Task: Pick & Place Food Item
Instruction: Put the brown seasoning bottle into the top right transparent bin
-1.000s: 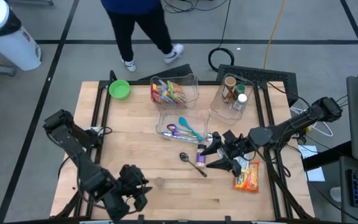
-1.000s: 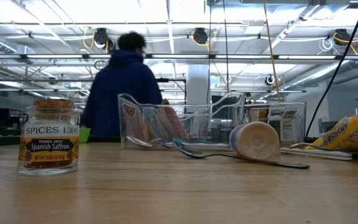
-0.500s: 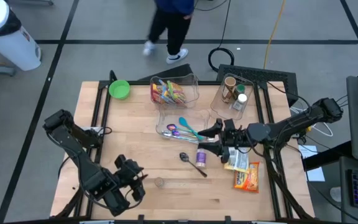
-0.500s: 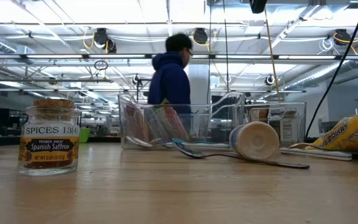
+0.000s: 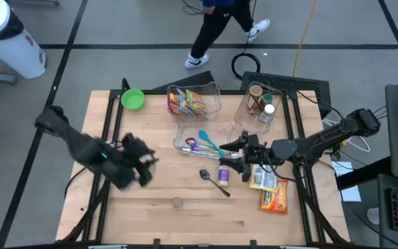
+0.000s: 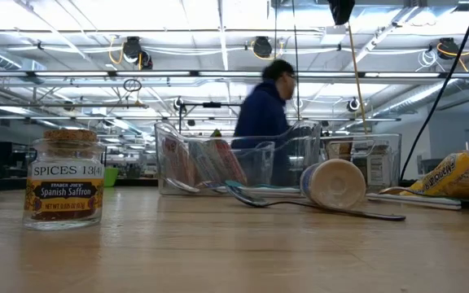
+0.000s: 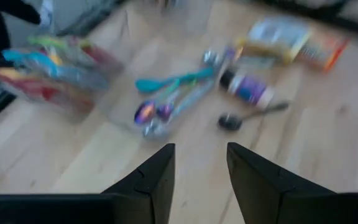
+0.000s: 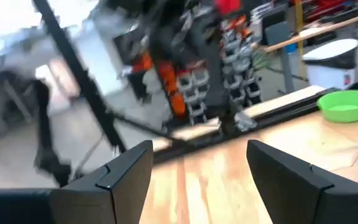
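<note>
Overhead, the wooden table (image 5: 150,214) carries a spread of loose items. Two clear bins stand along the far edge: one (image 5: 194,101) packed with coloured packets, the other (image 5: 260,104) holding spice containers. A third clear tray (image 5: 202,138) sits nearer the middle with coloured plastic utensils inside, a teal one (image 5: 211,142) most visible. One green bowl (image 5: 133,99) is at the far left corner. One saffron jar (image 5: 177,203) stands upright and alone on the near part of the table, well apart from everything else; the low view reads its label as Spanish Saffron (image 6: 63,189).

One metal spoon (image 5: 214,181) lies flat near the centre, with one purple-labelled bottle (image 5: 224,172) on its side just beside it. Two food packets lie at the right: a pale one (image 5: 262,178) and an orange snack bag (image 5: 275,196) nearer the edge.

The right gripper (image 5: 244,158) hovers over the bottle and the pale packet, between the utensil tray and the packets; its fingers (image 8: 127,175) are spread wide with nothing between them. The left gripper (image 5: 142,163) is above bare wood left of the utensil tray, fingers (image 7: 156,177) parted and empty.

One person (image 5: 221,24) walks on the floor beyond the table, also seen behind the bins in the low view (image 6: 269,118). One white bin (image 5: 5,38) stands on the floor at far left.
</note>
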Robot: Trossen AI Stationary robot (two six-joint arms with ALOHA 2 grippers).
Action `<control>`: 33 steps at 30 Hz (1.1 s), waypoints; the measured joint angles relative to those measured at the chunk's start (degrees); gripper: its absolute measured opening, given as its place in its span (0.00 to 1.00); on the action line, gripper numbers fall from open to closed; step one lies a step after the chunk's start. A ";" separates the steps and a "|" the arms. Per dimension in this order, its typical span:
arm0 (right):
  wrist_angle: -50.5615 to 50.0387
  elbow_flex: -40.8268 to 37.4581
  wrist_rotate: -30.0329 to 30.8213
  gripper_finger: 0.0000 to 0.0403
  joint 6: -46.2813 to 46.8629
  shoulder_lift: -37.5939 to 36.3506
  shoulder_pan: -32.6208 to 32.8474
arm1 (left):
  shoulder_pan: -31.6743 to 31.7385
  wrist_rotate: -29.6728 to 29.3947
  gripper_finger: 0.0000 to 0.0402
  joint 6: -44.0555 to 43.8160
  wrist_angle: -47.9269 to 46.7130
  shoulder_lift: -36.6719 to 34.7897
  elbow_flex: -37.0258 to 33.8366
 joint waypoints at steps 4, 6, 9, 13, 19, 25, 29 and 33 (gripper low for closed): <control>-0.95 0.00 0.02 0.63 -2.71 0.73 2.95 | -0.23 -1.85 0.38 4.23 5.33 -9.49 -2.50; -1.31 0.00 1.19 0.63 -5.20 1.43 4.68 | -2.55 -1.85 0.38 5.31 7.04 -13.30 -5.22; -2.13 0.04 4.11 0.63 -9.78 3.41 6.50 | -6.25 -4.20 0.38 5.68 11.13 -17.22 -11.77; -5.56 0.02 4.44 0.63 -14.00 8.65 7.24 | -10.69 -12.99 0.38 6.10 21.65 -18.58 -26.15; 6.31 -1.98 9.69 0.63 -16.94 22.45 7.35 | -15.15 -15.51 0.38 10.26 60.20 -14.48 -54.20; 29.70 -1.99 13.21 0.63 -11.71 35.48 7.17 | -21.75 -11.11 0.38 20.65 94.87 -8.98 -69.01; 33.75 -1.65 14.90 0.63 -10.05 36.13 7.47 | -24.91 -7.41 0.38 24.89 94.84 -8.12 -68.12; 33.88 0.01 18.59 0.63 -12.43 34.39 7.59 | -25.26 -7.66 0.38 32.05 95.32 -6.93 -66.78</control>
